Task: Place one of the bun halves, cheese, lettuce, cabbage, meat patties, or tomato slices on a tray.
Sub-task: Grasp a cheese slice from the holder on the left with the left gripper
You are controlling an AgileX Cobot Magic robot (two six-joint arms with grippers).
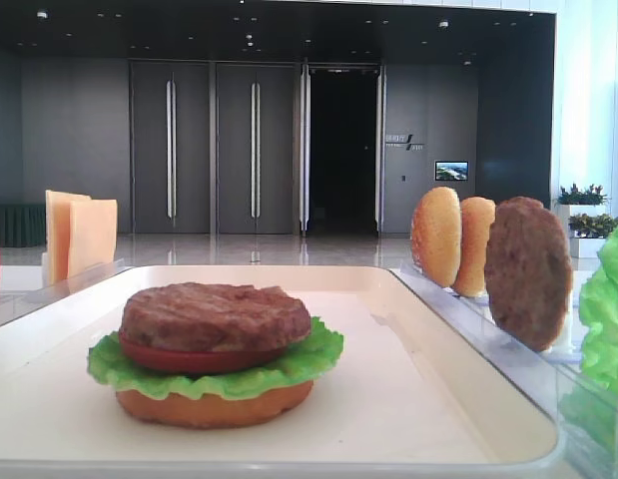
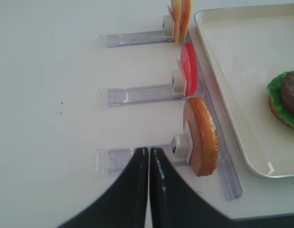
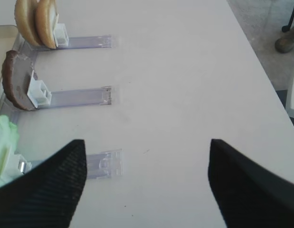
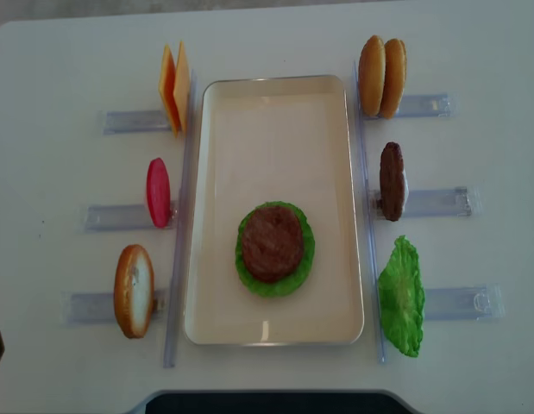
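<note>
White counter [image 4: 275, 34], tray [image 4: 275, 95] central: bun, lettuce, tomato, patty [image 4: 272, 241] stacked. Cheese [image 4: 173, 86] unplaced. My left hand [image 2: 148, 159] pressed together, empty; right hand [image 3: 147, 166] spread apart, empty.

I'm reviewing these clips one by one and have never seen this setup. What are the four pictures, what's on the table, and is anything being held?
It is a two-armed robot building a toy burger. The top-down picture shows the cream tray with a stack on it: bun, lettuce, tomato, meat patty. Clear racks beside it hold spare pieces on edge: cheese, a tomato slice and a bun half on one side; two bun halves, a patty and a lettuce leaf on the other. The low picture looks across the tray. The other two come from cameras on the wrists: the left gripper is shut and empty, the right gripper open and empty, both above the table.
</note>
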